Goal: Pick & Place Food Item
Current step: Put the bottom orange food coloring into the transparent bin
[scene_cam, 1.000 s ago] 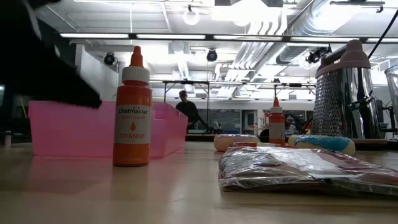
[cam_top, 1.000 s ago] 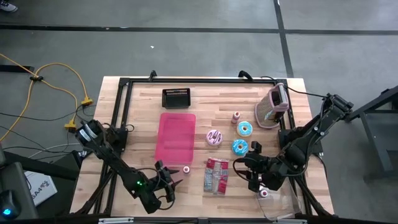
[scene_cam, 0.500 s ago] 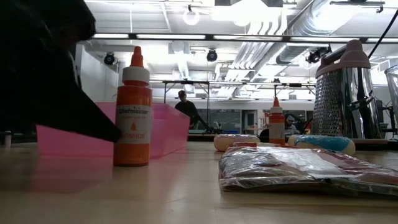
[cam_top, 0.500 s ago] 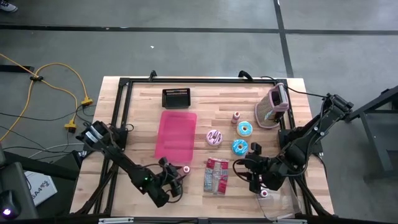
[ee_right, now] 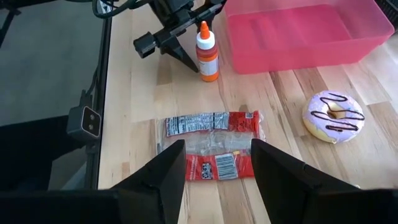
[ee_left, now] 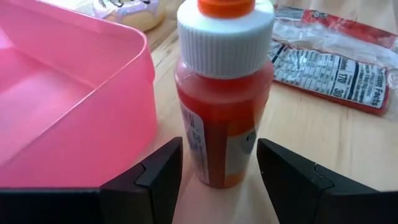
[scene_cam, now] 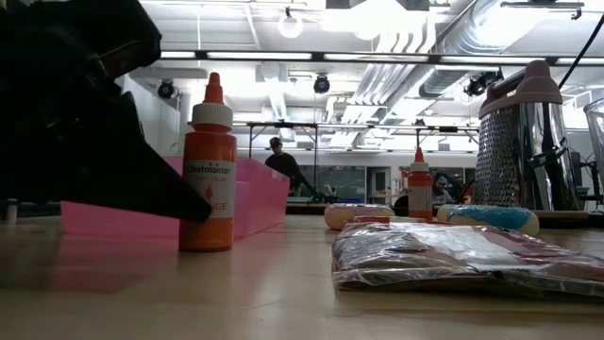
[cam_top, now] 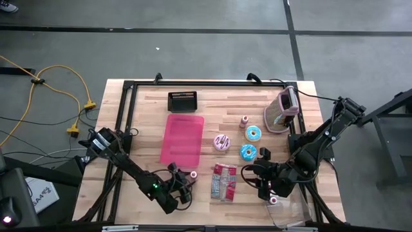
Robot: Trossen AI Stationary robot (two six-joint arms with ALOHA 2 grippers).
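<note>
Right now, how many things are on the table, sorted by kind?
Donuts: 3, one pink and two blue
Bottles: 3, one by the left gripper, one farther back, one under the right gripper
Trays: 2, pink and black
Snack packets: 1
Graters: 1
Total: 10

Donuts, 3: one pink (cam_top: 222, 142), two blue (cam_top: 253, 134) (cam_top: 248, 152). Bottles, 3 (cam_top: 192, 175) (cam_top: 244, 121). Pink tray, 1 (cam_top: 181, 140). Black basket, 1 (cam_top: 182, 100). Grater, 1 (cam_top: 283, 109). Snack packet, 1 (cam_top: 223, 181).
</note>
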